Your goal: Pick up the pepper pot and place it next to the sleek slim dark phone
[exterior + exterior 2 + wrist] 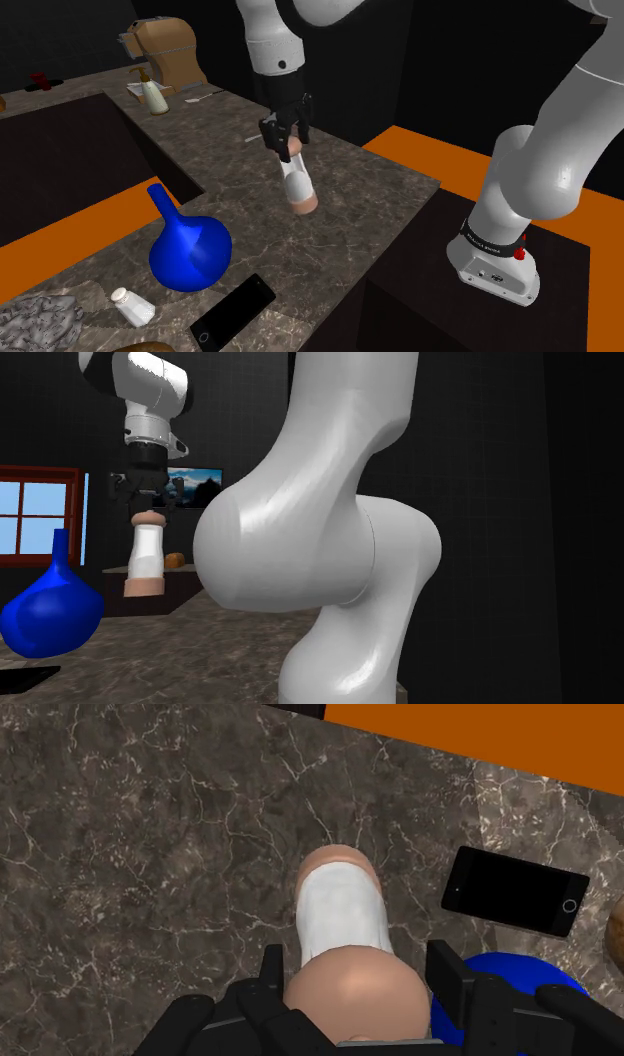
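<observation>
- The picking is done, I judge: the tool [285, 143] is closed around the top of the pepper pot [298, 185], which hangs a little tilted and seems lifted off the desk [380, 190].
- Left to do: carry it to the phone [232, 310], lying well apart near the blue vase [190, 250], and set it down.
- The pot is slim, with a white body and pale brown ends.

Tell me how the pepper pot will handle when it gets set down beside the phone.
Probably stiff: the pepper pot hangs from the pincer without bending. Tall and narrow, it may tip when set down. Its round body would likely roll if it topples.
</observation>
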{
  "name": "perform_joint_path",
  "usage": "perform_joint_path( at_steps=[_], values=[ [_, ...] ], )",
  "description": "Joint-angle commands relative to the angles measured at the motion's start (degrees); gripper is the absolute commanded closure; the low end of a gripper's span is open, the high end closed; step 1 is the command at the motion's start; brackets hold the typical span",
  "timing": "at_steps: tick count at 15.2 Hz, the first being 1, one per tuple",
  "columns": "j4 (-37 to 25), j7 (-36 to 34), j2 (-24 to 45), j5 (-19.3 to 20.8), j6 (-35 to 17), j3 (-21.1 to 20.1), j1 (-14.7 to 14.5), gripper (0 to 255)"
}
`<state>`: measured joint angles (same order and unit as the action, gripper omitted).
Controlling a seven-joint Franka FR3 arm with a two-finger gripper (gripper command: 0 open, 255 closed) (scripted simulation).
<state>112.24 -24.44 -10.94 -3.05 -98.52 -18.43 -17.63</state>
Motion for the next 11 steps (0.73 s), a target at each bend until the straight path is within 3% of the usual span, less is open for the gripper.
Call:
perform_joint_path(
  at_steps=[1,11],
  values=[
    [-0.25,-2.84,0.81,-0.21,-0.61,-1.71,-1.10,255],
    [-8.27,-18.16,12.36,3.13,-3.42,-10.04,-7.06,255]
  ],
)
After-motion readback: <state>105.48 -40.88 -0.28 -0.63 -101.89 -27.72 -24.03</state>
